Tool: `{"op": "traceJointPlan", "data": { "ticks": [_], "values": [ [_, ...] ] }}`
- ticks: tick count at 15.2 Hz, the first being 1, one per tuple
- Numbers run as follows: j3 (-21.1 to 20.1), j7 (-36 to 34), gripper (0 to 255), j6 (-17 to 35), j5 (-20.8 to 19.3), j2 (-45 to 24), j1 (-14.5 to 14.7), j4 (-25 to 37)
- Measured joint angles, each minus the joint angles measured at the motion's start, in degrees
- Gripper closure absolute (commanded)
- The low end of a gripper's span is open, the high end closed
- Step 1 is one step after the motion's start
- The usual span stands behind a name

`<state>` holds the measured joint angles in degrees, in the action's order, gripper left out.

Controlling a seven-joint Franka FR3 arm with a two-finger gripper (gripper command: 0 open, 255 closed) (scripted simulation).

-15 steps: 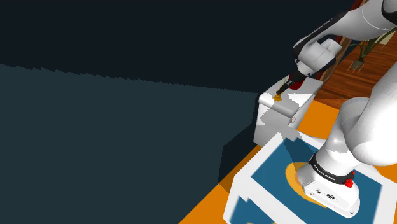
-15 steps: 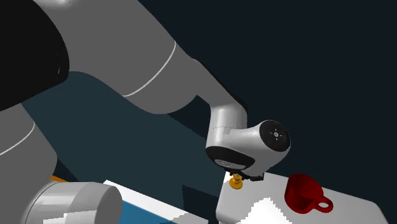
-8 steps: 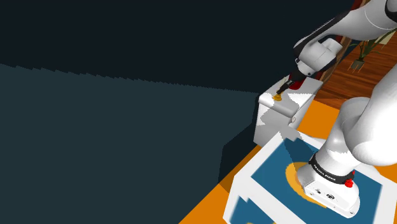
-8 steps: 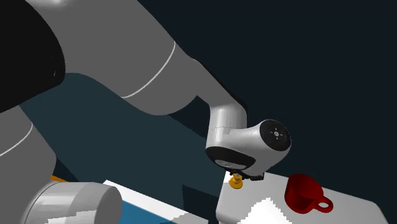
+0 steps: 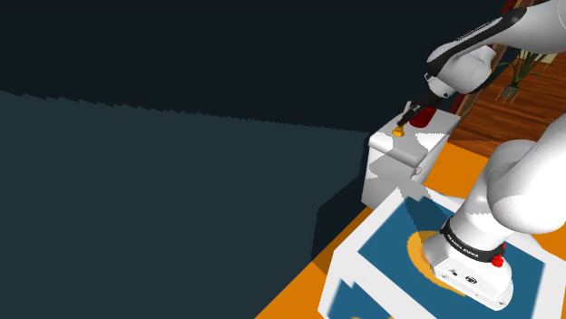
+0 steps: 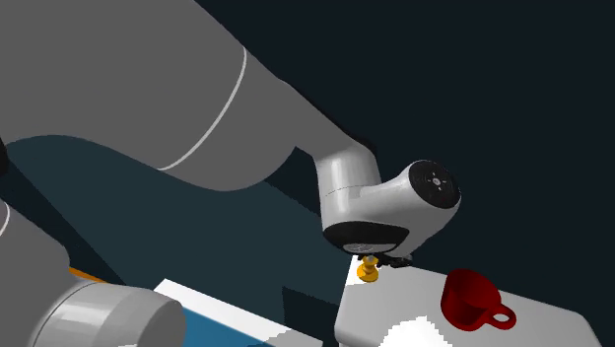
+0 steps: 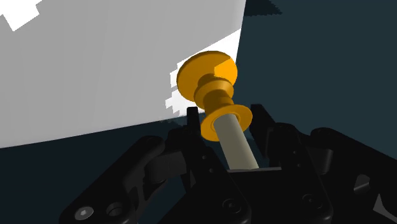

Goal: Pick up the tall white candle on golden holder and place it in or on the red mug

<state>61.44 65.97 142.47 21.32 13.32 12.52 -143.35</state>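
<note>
A pale candle (image 7: 235,143) stands in a golden holder (image 7: 213,89). My gripper (image 7: 226,127) is shut on the holder's upper rim, one black finger (image 7: 191,124) on each side. In the shoulder view the golden holder (image 5: 398,132) hangs just above the near corner of the white cabinet top (image 5: 426,143), under the gripper (image 5: 410,116). The red mug (image 5: 423,116) stands right behind it on the cabinet. In the second exterior view the holder (image 6: 369,270) floats a little above the cabinet's corner (image 6: 379,313), with the red mug (image 6: 471,298) upright to its right, handle toward the camera.
The white cabinet (image 5: 395,172) stands between my stand (image 5: 435,263), which has a blue and orange top, and a dark wall (image 5: 181,181). A wooden floor and a potted plant (image 5: 519,72) lie at the shoulder view's upper right.
The hand has risen and shifted slightly toward the mug, carrying the candle; the golden holder has come up off the cabinet top.
</note>
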Motion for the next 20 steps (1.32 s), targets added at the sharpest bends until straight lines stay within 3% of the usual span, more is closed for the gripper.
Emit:
{"op": "traceJointPlan", "data": {
  "ticks": [8, 20],
  "values": [
    [-6.7, -7.9, 255, -4.7, -8.1, 5.7, -6.4, 1.6],
    [-12.5, -14.7, 255, -13.3, -13.6, 10.8, -11.0, 6.4]
  ]
}}
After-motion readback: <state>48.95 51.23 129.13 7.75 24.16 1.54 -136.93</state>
